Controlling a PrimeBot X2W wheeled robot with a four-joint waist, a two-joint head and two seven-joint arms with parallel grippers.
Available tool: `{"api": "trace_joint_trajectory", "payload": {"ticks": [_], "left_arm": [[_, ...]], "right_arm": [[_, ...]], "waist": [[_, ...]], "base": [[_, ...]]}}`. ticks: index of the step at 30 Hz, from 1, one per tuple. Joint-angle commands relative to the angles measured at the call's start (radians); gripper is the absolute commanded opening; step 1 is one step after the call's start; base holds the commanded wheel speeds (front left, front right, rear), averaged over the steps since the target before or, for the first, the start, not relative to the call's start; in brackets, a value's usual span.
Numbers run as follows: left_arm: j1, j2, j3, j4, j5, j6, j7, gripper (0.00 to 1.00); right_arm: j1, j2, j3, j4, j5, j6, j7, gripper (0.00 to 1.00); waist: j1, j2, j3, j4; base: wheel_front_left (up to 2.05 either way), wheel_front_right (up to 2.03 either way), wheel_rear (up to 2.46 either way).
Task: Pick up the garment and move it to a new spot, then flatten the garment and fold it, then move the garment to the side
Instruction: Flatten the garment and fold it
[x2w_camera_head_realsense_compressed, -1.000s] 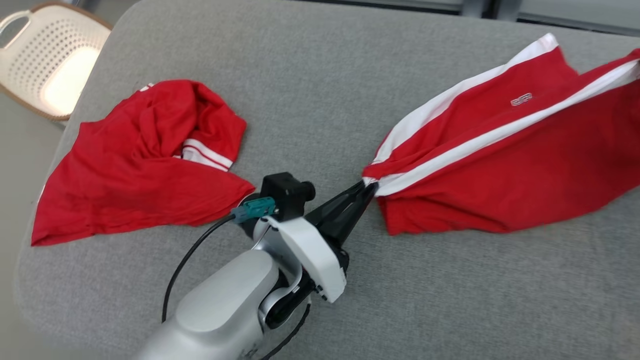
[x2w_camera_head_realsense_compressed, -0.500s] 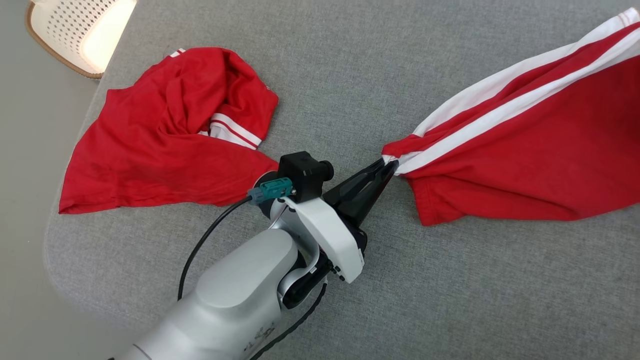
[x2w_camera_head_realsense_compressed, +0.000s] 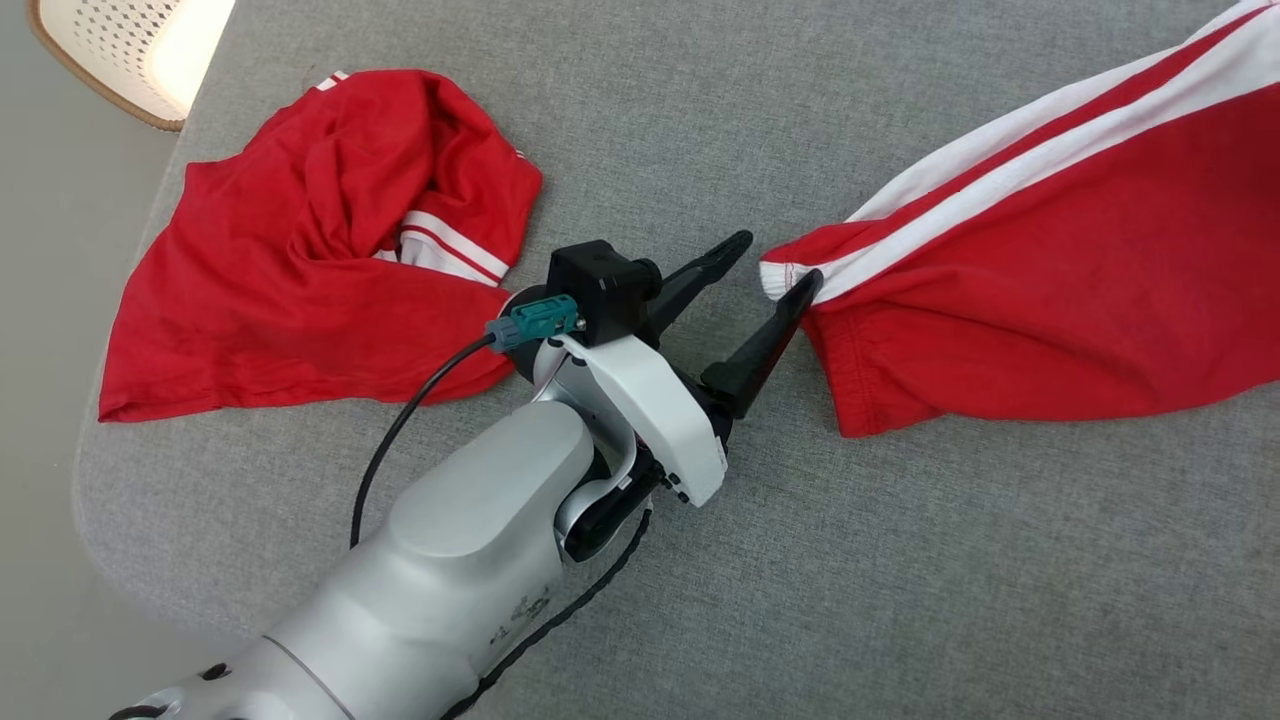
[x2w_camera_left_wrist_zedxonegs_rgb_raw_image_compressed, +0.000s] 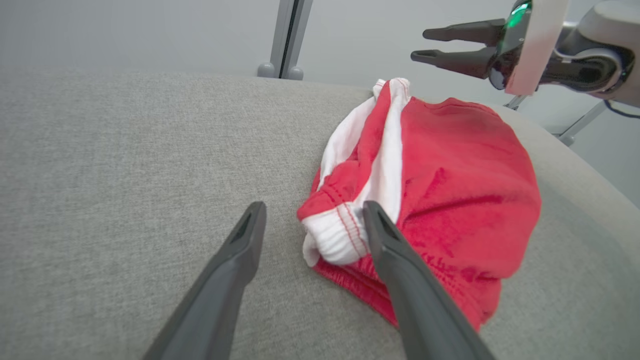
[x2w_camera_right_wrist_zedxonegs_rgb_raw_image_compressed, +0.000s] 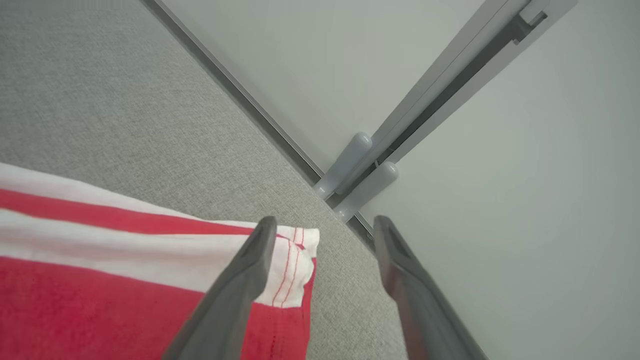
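Note:
The garment, red with white side stripes, lies stretched across the right of the grey padded surface. My left gripper stands open at its near corner, one finger on each side of the white hem, gripping nothing. In the left wrist view the bunched hem of the garment rests between the left gripper fingers, against the right one. My right gripper hovers open above the garment's far end. In the right wrist view the right gripper is open above the garment, whose corner lies loose.
A second red garment lies crumpled on the left of the surface. A white perforated basket stands off the far left corner. The surface's rounded edge runs down the left. A grey wall and metal frame stand past the far edge.
Both grippers have opened and let go of the garment's corners, which now lie slack on the surface. The head camera has shifted, so the whole picture has slid.

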Motion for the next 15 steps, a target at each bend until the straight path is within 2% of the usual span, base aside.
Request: {"api": "trace_joint_trajectory", "payload": {"ticks": [1, 7, 11, 15], "left_arm": [[-0.016, 0.004, 0.002, 0.010, -0.006, -0.001, -0.008, 1.00], [0.011, 0.011, 0.058, 0.065, -0.002, 0.011, -0.016, 1.00], [0.047, 0.025, 0.160, 0.057, 0.032, 0.038, -0.017, 1.00], [0.099, 0.053, 0.265, 0.026, 0.099, 0.075, -0.016, 1.00]], "right_arm": [[-0.006, 0.012, -0.001, 0.017, 0.015, -0.002, -0.016, 1.00], [0.036, 0.070, -0.038, 0.107, 0.037, -0.002, -0.125, 1.00], [0.095, 0.129, -0.098, 0.163, 0.071, -0.002, -0.222, 1.00], [0.158, 0.192, -0.150, 0.208, 0.054, -0.002, -0.329, 1.00]], "waist": [[0.0000, -0.0001, -0.003, -0.006], [0.0000, -0.0001, -0.047, -0.036], [0.0000, -0.0001, -0.101, -0.068], [0.0000, -0.0001, -0.162, -0.105]], "base": [[0.00, 0.00, 0.00], [0.00, 0.00, 0.00], [0.00, 0.00, 0.00], [0.00, 0.00, 0.00]]}}
